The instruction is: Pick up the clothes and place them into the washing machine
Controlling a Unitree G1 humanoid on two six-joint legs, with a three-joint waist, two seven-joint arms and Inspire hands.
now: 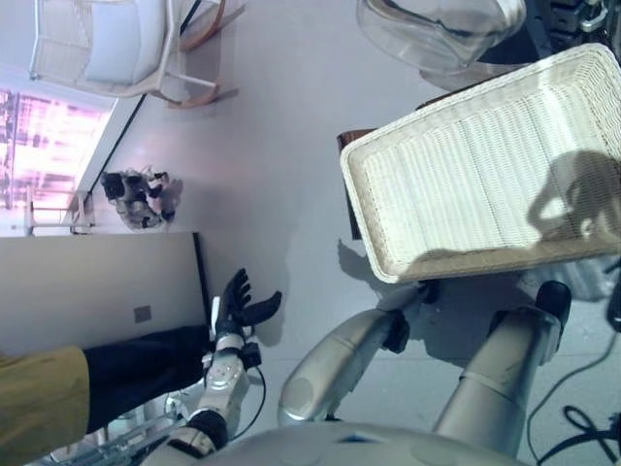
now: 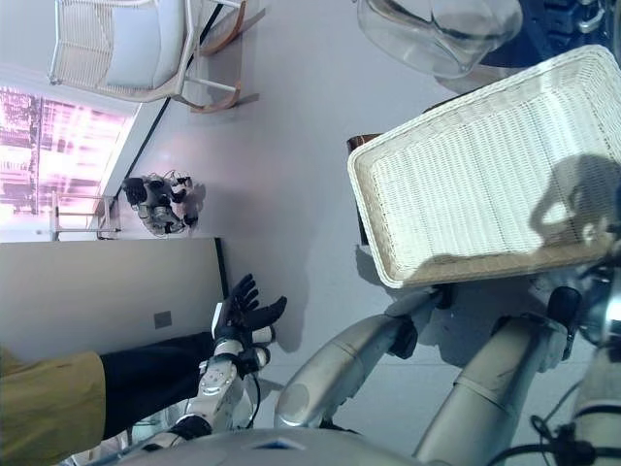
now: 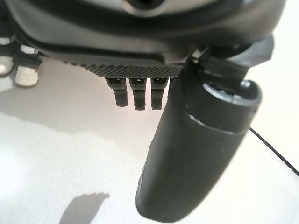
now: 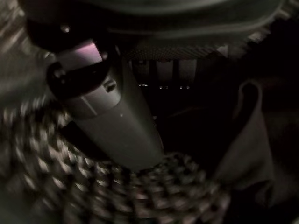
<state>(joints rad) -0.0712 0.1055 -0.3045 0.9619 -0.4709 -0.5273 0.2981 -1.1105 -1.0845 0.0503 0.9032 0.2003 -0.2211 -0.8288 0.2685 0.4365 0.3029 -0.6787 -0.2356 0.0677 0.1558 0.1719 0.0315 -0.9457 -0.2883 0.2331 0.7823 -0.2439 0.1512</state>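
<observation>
The white wicker basket [image 1: 361, 190] lies empty and tilted on the dark brown box [image 1: 345, 139]; no clothes show in it. The washing machine's clear round door [image 1: 437, 34] is just beyond it. My left hand [image 1: 238, 303] hangs open over the floor at the lower left, fingers straight and holding nothing; it also shows in the left wrist view [image 3: 196, 154]. In the right wrist view my right hand [image 4: 117, 121] is in a dark space with its fingers mostly closed. The washing machine's dimpled metal drum wall is just past its thumb, and a dark cloth [image 4: 252, 140] lies beside it.
A person in a yellow top and dark trousers [image 1: 58, 393] is close beside my left hand. A pale panel [image 1: 97, 282] stands at the left. A white chair [image 1: 126, 49] is at the far left, and a small dark device [image 1: 141, 197] sits on the floor.
</observation>
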